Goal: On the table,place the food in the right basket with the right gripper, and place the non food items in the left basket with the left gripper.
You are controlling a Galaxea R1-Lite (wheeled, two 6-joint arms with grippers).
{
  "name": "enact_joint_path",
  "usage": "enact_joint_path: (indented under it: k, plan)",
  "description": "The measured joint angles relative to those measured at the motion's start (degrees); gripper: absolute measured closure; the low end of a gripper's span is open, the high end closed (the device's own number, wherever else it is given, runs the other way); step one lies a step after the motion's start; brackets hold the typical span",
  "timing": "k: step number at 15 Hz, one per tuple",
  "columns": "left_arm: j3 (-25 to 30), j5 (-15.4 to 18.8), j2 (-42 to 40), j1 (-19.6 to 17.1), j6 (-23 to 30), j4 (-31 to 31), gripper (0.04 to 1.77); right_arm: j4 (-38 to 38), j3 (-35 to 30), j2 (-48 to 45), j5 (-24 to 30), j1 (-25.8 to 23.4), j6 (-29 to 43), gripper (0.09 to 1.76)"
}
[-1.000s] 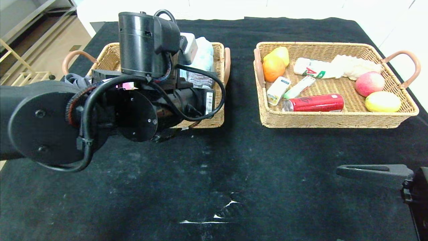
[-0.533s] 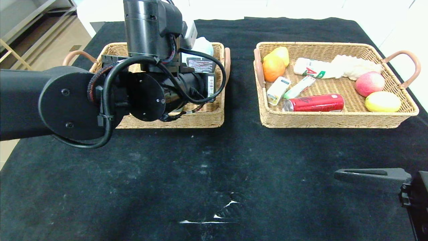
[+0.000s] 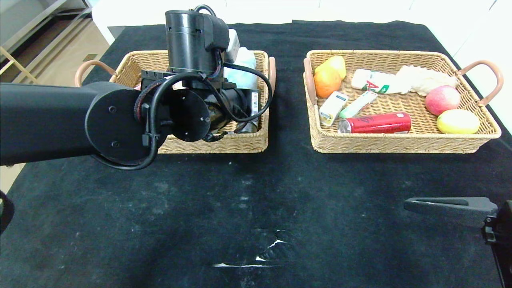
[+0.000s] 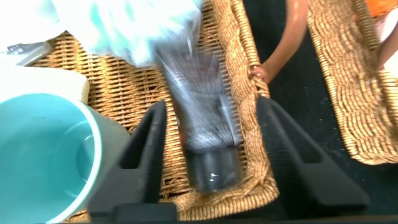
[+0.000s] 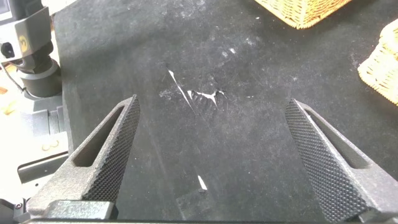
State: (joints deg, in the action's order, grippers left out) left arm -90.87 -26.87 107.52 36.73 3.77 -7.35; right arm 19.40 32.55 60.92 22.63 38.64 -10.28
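Black tube (image 4: pixel 202 134) lies in the left basket (image 4: pixel 245 93), between the left gripper's (image 4: pixel 211 143) spread, released fingers. Right gripper (image 5: pixel 217 162) hangs open, idle over the table (image 5: pixel 205 74).

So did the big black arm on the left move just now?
Yes. The left hand and its arm swung rightward along the left basket, whose right handle stays put, toward its right end, fingers now open either side of the black tube.

Left hand (image 4: pixel 211 140) advanced across left basket (image 3: pixel 244 142) (rightward).

tan wicker left basket (image 4: pixel 245 74); black squeeze tube (image 4: pixel 202 130); teal mug (image 4: pixel 43 155); red soda can (image 3: pixel 376 122); scuffed black table (image 3: pixel 248 200).
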Motion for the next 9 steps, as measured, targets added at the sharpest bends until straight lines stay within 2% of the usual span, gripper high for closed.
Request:
enact_joint_path:
  k: [4, 9]
  plan:
    - [-0.9, 0.0, 1.0, -0.1, 0.1, 0.1, 0.46, 0.0, -0.1, 0.0, 0.0, -0.1, 0.0, 0.14]
    - [-1.0, -0.2, 0.8, 0.1, 0.1, 0.9, 0.29, 0.0, 0.1, 0.0, 0.0, -0.3, 0.1, 0.14]
